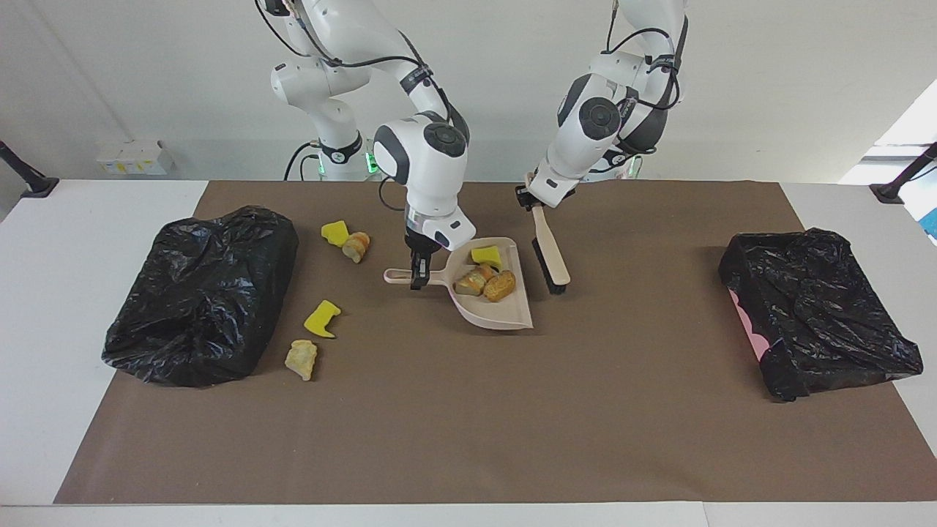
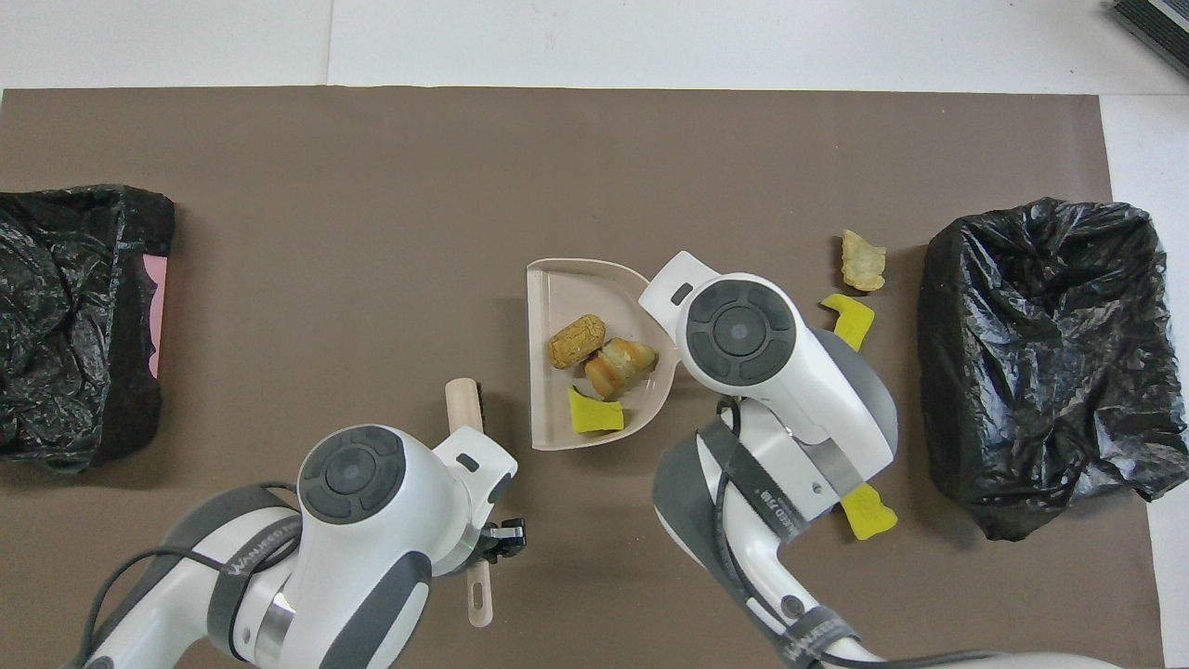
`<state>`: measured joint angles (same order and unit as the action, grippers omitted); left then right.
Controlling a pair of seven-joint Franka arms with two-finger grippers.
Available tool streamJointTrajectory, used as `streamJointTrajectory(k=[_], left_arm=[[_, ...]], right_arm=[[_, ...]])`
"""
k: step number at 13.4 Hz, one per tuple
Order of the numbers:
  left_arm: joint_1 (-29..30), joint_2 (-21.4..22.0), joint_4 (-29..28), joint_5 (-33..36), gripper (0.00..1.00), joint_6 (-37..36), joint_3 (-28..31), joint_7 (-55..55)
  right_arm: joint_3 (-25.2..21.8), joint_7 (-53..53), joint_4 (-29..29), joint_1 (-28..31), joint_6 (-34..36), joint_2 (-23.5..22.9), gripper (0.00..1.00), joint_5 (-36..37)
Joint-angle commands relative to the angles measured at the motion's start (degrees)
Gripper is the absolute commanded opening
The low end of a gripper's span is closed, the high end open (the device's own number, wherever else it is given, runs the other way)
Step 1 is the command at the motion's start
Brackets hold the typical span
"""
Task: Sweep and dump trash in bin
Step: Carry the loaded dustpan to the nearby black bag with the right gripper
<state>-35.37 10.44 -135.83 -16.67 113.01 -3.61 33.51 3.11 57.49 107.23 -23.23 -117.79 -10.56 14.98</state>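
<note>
On the brown mat (image 1: pixel 468 410) that covers the middle of the table, the right gripper (image 1: pixel 418 277) is clamped on the handle of the beige dustpan (image 1: pixel 492 311), fingers pinched around the thin stem. The pan sits between the two arms with its flat open lip pointing toward the left arm's end of the table. Three pieces of trash lie inside it: a yellow sponge chunk (image 1: pixel 486 255) nearest the robots, and two tan bread chunks (image 1: pixel 500 285) side by side, touching each other, farther out.

The left gripper (image 1: pixel 533 199) is closed on the handle of the hand brush (image 1: pixel 550 252), which slants down from it so that the dark bristle end (just beside the dustpan's edge, not touching it) is at the mat toward the left arm's end of the table.

Four more pieces lie loose on the mat toward the right arm's end: a yellow chunk (image 1: pixel 335 232) touching a bread chunk (image 1: pixel 356 246) nearer the robots, and a second yellow chunk (image 1: pixel 322 318) with a bread chunk (image 1: pixel 301 359) just beside it farther out. All four sit near the black-bagged bin (image 1: pixel 201 322) at that end. Another bag-lined bin (image 1: pixel 820 311), pink showing at its edge, stands at the left arm's end, well apart from the dustpan.
</note>
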Motion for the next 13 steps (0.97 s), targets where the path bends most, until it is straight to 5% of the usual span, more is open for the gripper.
streamJointTrajectory(k=[1,6,8,13], left_arm=[[-5.74,7.48,-7.68,1.37,0.00,3.62,0.18,1.56],[-9.01,9.69,-12.26,1.37,0.00,6.33,-10.35,16.29],[-14.26,9.34,-16.11,1.29,0.00,14.47,-10.63,20.96],[-16.04,8.64,-16.57,0.85,0.00,15.93,-10.72,22.31]], right_arm=[[0.14,5.95,-3.59,4.49,4.21,1.25,0.00,-2.94],[-0.03,16.67,-8.44,16.00,9.50,2.21,0.00,-3.03],[-0.12,18.96,-8.62,22.41,9.16,2.74,0.00,-2.59],[-0.21,30.29,-8.53,37.44,8.10,2.83,0.00,0.38]])
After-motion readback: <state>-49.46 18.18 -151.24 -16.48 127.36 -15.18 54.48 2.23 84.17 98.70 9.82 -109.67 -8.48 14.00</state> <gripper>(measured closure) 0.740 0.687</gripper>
